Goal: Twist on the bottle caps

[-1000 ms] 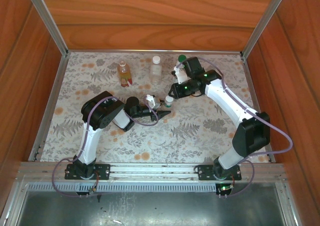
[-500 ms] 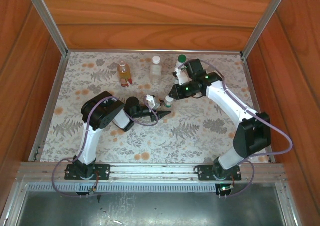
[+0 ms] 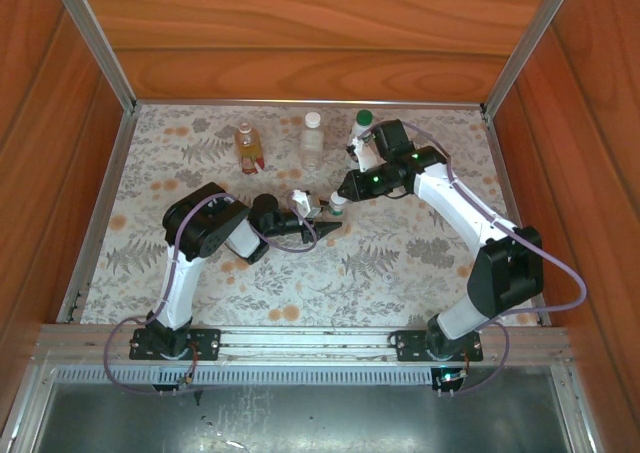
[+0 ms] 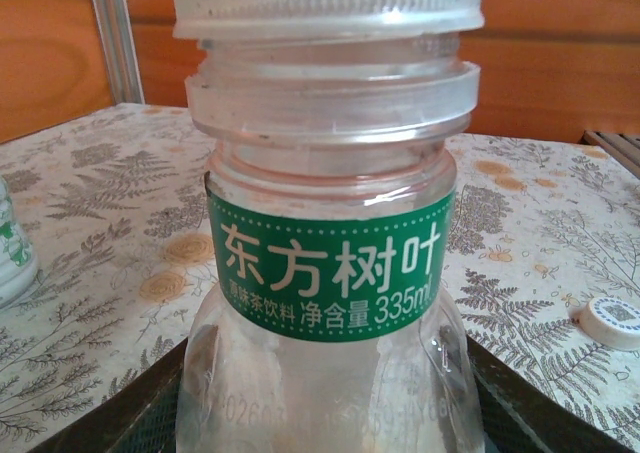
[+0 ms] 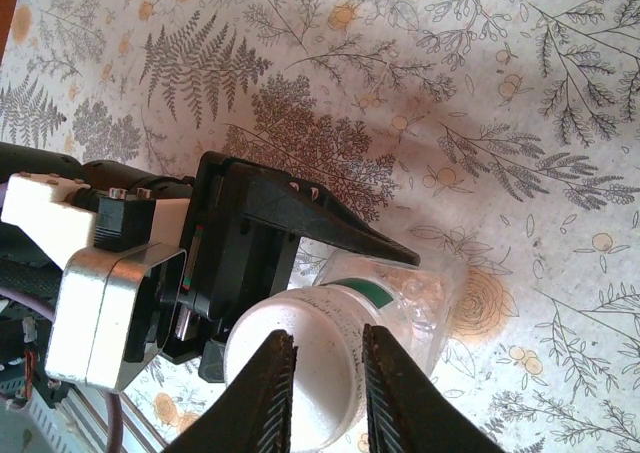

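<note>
Left gripper (image 3: 328, 217): It is closed on the small clear bottle (image 4: 330, 273), low on its body. I think it holds the bottle so it cannot spin.
Small clear bottle: It stands upright near the middle of the worktop (image 3: 400, 263). It has a green label.
White cap (image 4: 325, 3): It sits on top of this bottle. I cannot tell if it is tight.
Right gripper (image 5: 328, 378): It comes down from above, with both fingertips over the white cap. The gap is small. I cannot tell if it is pinching the cap yet. From here it could twist the cap.
Loose cap (image 4: 612, 321): It lies flat on the worktop beside the held bottle.
Far edge: The amber bottle (image 3: 246, 145), the taller clear bottle (image 3: 312, 141) and the white bottle (image 3: 362, 128) with a green cap stand in a row, out of the way.
</note>
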Tool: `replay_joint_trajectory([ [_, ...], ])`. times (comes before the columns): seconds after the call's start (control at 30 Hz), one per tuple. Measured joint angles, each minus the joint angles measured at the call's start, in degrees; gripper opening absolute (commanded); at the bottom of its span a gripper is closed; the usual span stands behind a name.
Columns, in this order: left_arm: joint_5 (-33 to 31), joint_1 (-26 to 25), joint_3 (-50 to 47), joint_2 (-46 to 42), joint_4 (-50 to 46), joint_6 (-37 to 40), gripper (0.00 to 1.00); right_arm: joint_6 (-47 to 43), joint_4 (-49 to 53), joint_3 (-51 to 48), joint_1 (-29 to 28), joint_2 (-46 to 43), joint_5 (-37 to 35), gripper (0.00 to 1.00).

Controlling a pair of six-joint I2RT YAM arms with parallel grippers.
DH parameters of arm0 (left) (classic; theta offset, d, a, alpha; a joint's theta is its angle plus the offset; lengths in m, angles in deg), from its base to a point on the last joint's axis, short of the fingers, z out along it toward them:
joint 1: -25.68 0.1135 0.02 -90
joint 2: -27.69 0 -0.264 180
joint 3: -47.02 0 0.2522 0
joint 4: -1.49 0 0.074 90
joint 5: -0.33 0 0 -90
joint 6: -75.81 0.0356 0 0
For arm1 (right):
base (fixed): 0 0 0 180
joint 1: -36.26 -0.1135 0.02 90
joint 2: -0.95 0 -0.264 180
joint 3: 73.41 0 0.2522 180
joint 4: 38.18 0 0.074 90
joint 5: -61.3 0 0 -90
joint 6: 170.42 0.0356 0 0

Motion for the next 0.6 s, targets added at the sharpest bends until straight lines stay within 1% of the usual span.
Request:
replay_joint_trajectory([
  [0.13,0.0,0.0,0.0,0.0,0.0,-0.2,0.56,0.4,-0.8,-1.9,0.1,-1.7,0.2,0.19],
  [0.17,0.0,0.0,0.0,0.0,0.0,-0.4,0.55,0.6,-0.9,-2.5,0.2,-2.3,0.3,0.17],
  [0.37,0.0,0.0,0.3,0.1,0.0,-1.5,0.56,2.3,-1.0,-6.4,0.6,-5.8,2.5,0.16],
  [0.4,0.0,0.0,0.4,0.1,-0.1,-1.8,0.56,2.6,-0.9,-6.9,0.6,-6.1,3.1,0.17],
  [0.47,0.0,0.0,0.6,0.2,-0.2,-2.2,0.56,3.3,-0.7,-7.8,0.3,-6.9,3.8,0.24],
  [0.6,0.0,0.0,0.6,0.2,-0.2,-2.2,0.55,4.3,-1.5,-8.3,0.3,-9.3,2.2,0.28],
])
